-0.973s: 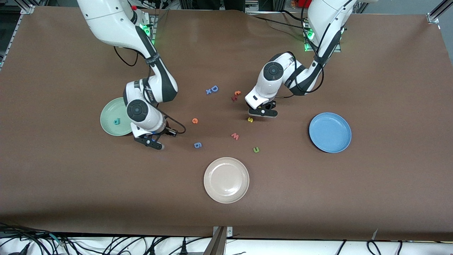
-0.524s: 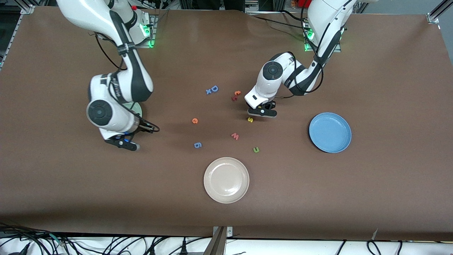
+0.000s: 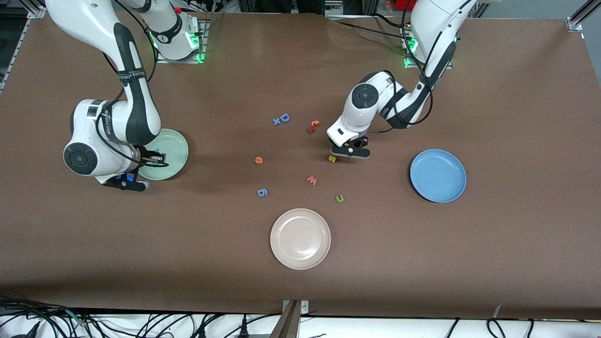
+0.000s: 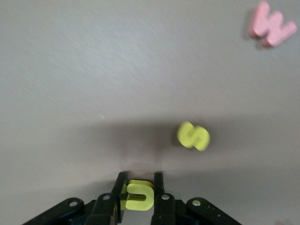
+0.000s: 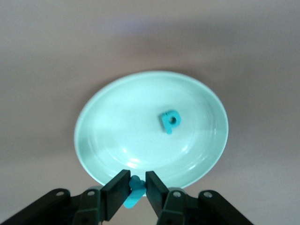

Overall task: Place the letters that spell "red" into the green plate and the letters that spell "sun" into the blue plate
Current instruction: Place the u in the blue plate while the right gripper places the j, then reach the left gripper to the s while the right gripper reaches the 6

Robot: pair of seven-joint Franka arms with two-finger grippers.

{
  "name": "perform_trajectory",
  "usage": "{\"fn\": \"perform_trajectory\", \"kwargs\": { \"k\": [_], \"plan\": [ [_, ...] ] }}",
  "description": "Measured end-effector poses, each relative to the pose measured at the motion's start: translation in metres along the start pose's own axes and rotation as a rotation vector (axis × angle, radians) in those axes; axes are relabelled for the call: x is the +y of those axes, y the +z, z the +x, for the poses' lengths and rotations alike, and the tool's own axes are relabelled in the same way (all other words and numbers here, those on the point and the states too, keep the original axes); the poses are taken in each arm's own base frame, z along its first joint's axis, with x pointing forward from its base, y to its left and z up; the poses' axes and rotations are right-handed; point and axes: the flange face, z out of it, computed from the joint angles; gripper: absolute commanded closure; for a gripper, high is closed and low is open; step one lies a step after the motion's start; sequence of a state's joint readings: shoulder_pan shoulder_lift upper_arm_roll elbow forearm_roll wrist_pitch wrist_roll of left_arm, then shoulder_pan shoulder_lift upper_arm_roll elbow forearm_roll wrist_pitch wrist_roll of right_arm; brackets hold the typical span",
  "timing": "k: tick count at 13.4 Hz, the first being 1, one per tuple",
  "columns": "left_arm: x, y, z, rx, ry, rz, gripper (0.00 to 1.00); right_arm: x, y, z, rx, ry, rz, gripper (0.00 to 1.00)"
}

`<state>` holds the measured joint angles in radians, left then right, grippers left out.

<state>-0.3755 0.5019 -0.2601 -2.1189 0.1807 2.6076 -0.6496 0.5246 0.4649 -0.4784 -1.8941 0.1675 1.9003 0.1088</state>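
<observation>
Right pincer (image 5: 136, 187), clamped on the teal r (image 5: 134, 192), hangs at the green plate's (image 3: 178, 152) near rim; carry it over the centre by the d (image 5: 169, 121) before releasing. Left pincer (image 4: 139, 193) grips the u (image 4: 139, 195) above the surface, beside the s (image 4: 193, 136); lift straight, then cross to the blue plate (image 3: 438, 175).

Setting: a robotics laboratory, not a home or shop.
Work surface: a wide brown-covered table (image 3: 493, 263) framed by bare aluminium rails (image 3: 578, 19).
Machines: two white-and-black robot arms (image 3: 117, 117) (image 3: 375, 101) bolted at the table's top edge, green status lights (image 3: 412, 44) glowing at their bases.
Wiring: black cables (image 3: 188, 324) tangled along the table's near edge.
Props: small coloured foam letters (image 3: 311, 180) and plain round plastic plates (image 3: 300, 238) laid out as test objects.
</observation>
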Motion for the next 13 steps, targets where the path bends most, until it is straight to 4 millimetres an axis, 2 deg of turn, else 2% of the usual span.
{"fn": "perform_trajectory", "kwargs": {
  "k": [2,5,6,7,8,9,11,13],
  "plan": [
    [-0.026,-0.016,0.023,-0.019,0.027,0.028,1.0,0.003,0.024,-0.004,-0.002,-0.011,-0.003,1.0],
    [-0.063,-0.051,0.053,-0.047,0.089,0.065,1.0,0.01,0.053,-0.008,0.022,-0.041,-0.007,1.0],
    [-0.079,-0.06,0.061,-0.05,0.12,0.07,1.0,0.011,0.057,-0.008,0.03,-0.048,-0.008,0.94],
    [-0.098,-0.066,0.069,-0.05,0.15,0.071,1.0,0.011,0.058,-0.008,0.035,-0.052,-0.007,0.7],
    [-0.121,-0.071,0.076,-0.053,0.181,0.071,1.0,0.011,0.058,-0.008,0.037,-0.053,-0.005,0.26],
    [-0.145,-0.073,0.082,-0.059,0.211,0.07,1.0,0.01,0.058,-0.008,0.038,-0.054,-0.004,0.01],
    [-0.194,-0.076,0.092,-0.066,0.261,0.064,1.0,0.01,0.057,-0.008,0.039,-0.054,-0.003,0.0],
    [-0.233,-0.077,0.097,-0.071,0.298,0.058,1.0,0.009,0.051,-0.008,0.047,-0.055,0.002,0.0]
  ]
}}
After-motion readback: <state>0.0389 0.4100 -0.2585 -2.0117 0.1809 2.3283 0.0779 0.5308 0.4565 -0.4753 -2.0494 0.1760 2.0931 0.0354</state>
